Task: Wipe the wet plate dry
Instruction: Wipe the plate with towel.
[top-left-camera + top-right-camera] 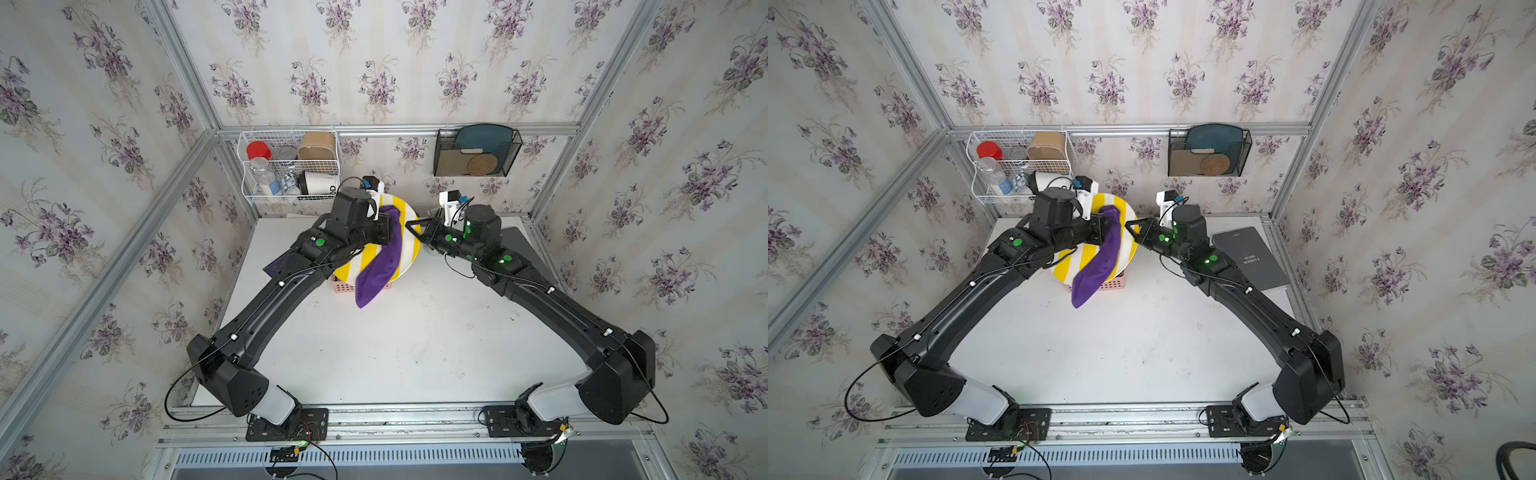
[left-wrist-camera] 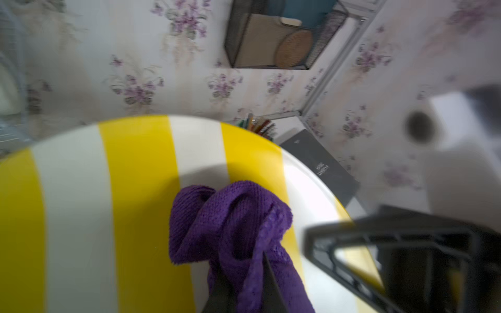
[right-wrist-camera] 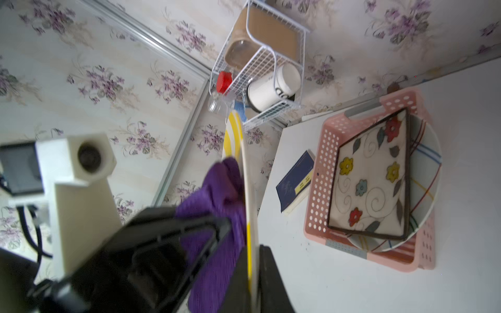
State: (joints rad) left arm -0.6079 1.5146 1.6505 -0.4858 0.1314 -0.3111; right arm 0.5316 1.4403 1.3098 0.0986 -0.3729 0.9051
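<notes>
Above the pink plastic basket, the round yellow-striped plate is being rim-clamped by the right gripper; flatter contact is being called for from the purple knitted cloth pinched by the left gripper.

The plate hangs over the basket on the table, the cloth draped across it; a book lies right; a rack hangs behind.

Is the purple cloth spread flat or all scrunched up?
Scrunched up: the purple cloth hangs in a twisted bunch from the left pincer, lying against the striped plate.
</notes>
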